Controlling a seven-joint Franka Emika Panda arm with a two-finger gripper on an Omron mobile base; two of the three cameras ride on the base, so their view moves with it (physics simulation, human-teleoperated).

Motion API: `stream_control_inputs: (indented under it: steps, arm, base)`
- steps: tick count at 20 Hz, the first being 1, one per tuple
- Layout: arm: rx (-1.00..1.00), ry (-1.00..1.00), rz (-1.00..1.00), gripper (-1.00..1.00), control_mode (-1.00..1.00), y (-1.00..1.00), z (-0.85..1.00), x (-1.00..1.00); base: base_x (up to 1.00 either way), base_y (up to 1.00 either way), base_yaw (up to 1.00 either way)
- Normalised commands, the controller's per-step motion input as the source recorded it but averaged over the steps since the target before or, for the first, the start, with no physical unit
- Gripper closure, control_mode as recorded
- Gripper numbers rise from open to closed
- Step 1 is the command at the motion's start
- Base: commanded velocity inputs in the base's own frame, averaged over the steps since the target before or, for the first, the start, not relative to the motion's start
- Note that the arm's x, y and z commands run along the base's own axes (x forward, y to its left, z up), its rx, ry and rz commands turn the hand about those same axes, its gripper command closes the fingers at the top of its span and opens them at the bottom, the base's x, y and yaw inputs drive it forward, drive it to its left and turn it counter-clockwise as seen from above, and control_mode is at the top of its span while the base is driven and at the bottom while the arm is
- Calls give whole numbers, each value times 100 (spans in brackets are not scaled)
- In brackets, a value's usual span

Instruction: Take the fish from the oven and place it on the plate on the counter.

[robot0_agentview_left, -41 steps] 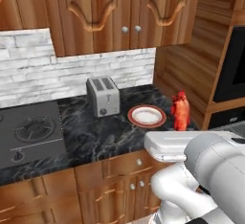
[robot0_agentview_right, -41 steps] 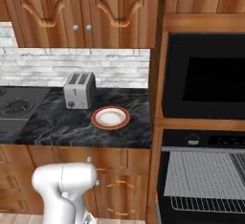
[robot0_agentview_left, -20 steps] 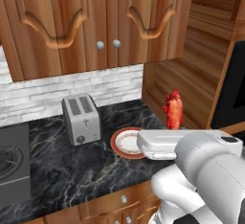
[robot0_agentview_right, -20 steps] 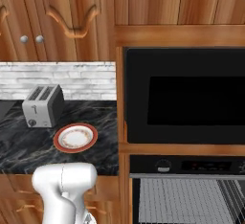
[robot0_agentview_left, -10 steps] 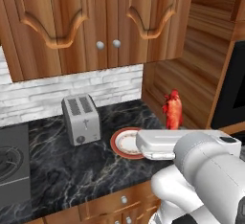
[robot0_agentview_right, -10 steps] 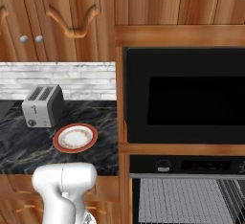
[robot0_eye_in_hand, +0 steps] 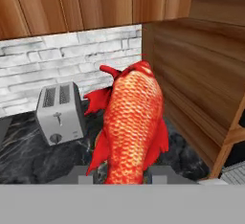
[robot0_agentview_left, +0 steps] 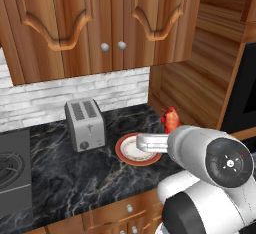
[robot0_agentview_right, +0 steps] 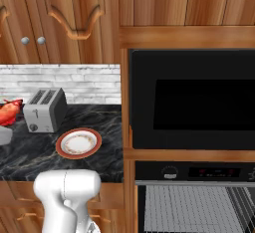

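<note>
One object is being carried at this moment — the fish (robot0_eye_in_hand: 131, 127), which is standing head-up between the two dark finger tips of the gripper (robot0_eye_in_hand: 123, 176) in the hand view, so the jaws are clamped on its lower body. In the left base view the fish (robot0_agentview_left: 171, 119) is showing just past the arm's white shoulder, held in the air over the counter (robot0_agentview_left: 90, 178), beside the far-right edge of the plate (robot0_agentview_left: 131, 150). In the right base view the fish (robot0_agentview_right: 9, 111) is sitting at the left border, left of the toaster (robot0_agentview_right: 45, 110).

Compared with the pictures from one second and half a second ago, both base views are framing the same stretch of cabinets, toaster and plate, so the base is no longer driving. Two seconds ago both views were showing more of the counter and the hob, which means the cameras were moving then, not the objects.

Judgement: the fetch from the oven (robot0_agentview_right: 199, 207) is complete and the transport stage is ending. Remaining work is a short shift to centre the fish above the plate, a descent, and release. The plate is bare.
</note>
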Motion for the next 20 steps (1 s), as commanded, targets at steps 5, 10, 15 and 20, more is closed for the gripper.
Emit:
stream_control_inputs:
  steps: [5,10,15,20]
  arm:
    - [0,21,0,100,-100,-15,-67,82]
    - [0,19,0,100,-100,-34,-67,78]
    - [0,13,0,100,-100,-17,-80,36]
    - [0,6,0,100,-100,0,-74,43]
  base:
    - [0,0,0]
    - [0,0,0]
    - [0,0,0]
    - [0,0,0]
